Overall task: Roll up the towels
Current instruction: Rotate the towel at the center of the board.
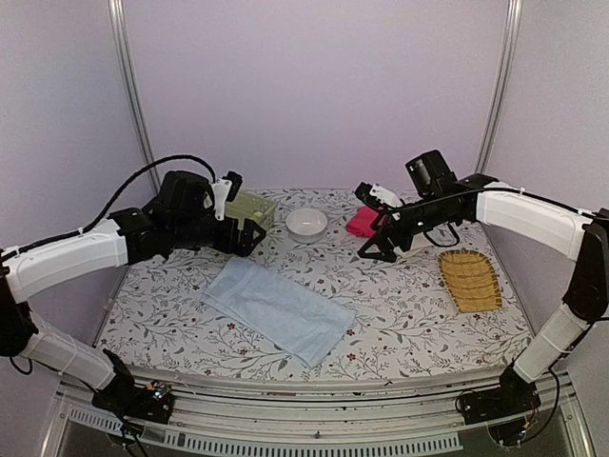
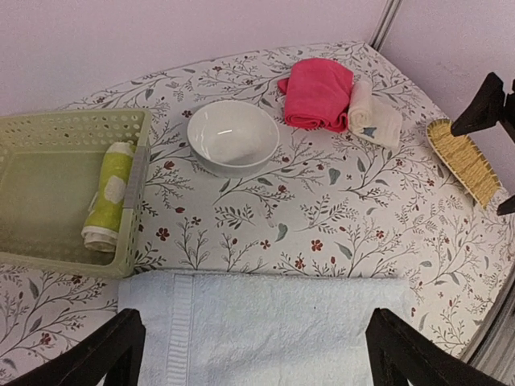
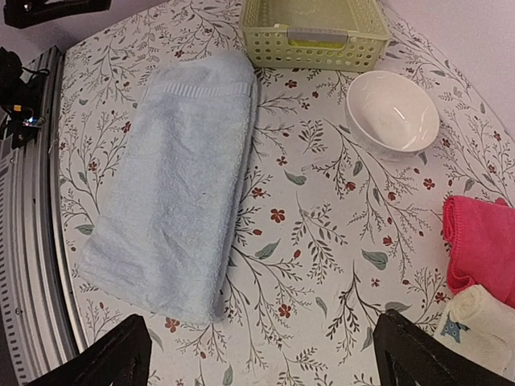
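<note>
**Hazards, by item**
- Pale blue towel (image 1: 278, 309): by far the largest and thickest piece, so I judge it the likeliest to go wrong. A roll started from one corner, or by one arm alone, could skew into a cone. Its stacked layers could also slide apart and the roll loosen.
- Pink towel (image 2: 318, 92) and cream-white towel (image 2: 374, 117): these touch each other at the far right. A grab at one could drag the other along, or nudge the white bowl (image 2: 233, 137) just to their left.
- Yellow-green-and-cream towel (image 2: 109, 197): it sits inside the pale green basket (image 2: 48, 129), close to the right wall, so fingers reaching in could catch the wall.

**Condition, by item**
- Pale blue towel: lies near centre on the floral table, folded into a flat oblong with its woven band at the left end. It is not rolled.
- Pink towel: a soft bundle with rounded folds, not a tight roll.
- Cream-white towel: a small folded bundle with a blue mark showing on it.
- Yellow-green-and-cream towel: a compact roll at the far left.

**Grippers**
- Left gripper (image 2: 257, 354): fingers spread wide and empty, raised above the blue towel's left end.
- Right gripper (image 3: 261, 354): fingers spread wide and empty, raised near the pink towel.
</note>
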You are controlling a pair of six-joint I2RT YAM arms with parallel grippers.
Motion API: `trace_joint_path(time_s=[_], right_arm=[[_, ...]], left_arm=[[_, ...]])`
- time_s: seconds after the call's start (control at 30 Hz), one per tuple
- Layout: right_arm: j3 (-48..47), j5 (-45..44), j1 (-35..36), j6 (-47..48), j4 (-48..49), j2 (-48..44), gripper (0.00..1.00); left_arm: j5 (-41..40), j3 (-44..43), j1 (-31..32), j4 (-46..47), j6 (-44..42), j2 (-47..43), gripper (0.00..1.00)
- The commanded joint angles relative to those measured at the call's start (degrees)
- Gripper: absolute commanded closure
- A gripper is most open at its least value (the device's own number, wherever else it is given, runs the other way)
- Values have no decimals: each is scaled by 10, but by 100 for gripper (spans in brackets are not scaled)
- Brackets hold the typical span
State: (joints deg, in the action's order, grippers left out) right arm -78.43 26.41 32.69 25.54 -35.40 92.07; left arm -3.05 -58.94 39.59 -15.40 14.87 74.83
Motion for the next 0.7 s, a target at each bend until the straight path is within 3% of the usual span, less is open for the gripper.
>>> trace_joint_path(time_s=[0.0, 0.07, 0.23, 0.3, 0.4, 0.5, 0.57, 0.63, 0.67], right_arm=[[94, 24, -49, 2, 93, -45, 1], [133, 44, -67, -1, 117, -61, 1], [121, 157, -115, 17, 96, -81, 1], [109, 171, -134, 17, 93, -89, 1], [138, 157, -155, 3, 162, -124, 1], [147, 132, -164, -25, 205, -134, 1], [154, 161, -168, -55, 227, -134, 1], [141, 213, -169, -39, 198, -128, 1], [131, 229, -168, -16, 179, -123, 1]], left_arm=[[-50, 43, 5, 11, 7, 4, 1], [-67, 60, 6, 29, 15, -4, 1], [-112, 44, 6, 35, -8, -24, 1], [-168, 26, 5, 31, -20, -30, 1], [-233, 18, 3, 35, -31, -13, 1], [-209, -4, 2, -9, -30, 32, 2], [-189, 2, 1, -31, -19, 68, 2], [-158, 4, 2, -56, -11, 89, 13], [-123, 10, 2, -61, -10, 101, 25]])
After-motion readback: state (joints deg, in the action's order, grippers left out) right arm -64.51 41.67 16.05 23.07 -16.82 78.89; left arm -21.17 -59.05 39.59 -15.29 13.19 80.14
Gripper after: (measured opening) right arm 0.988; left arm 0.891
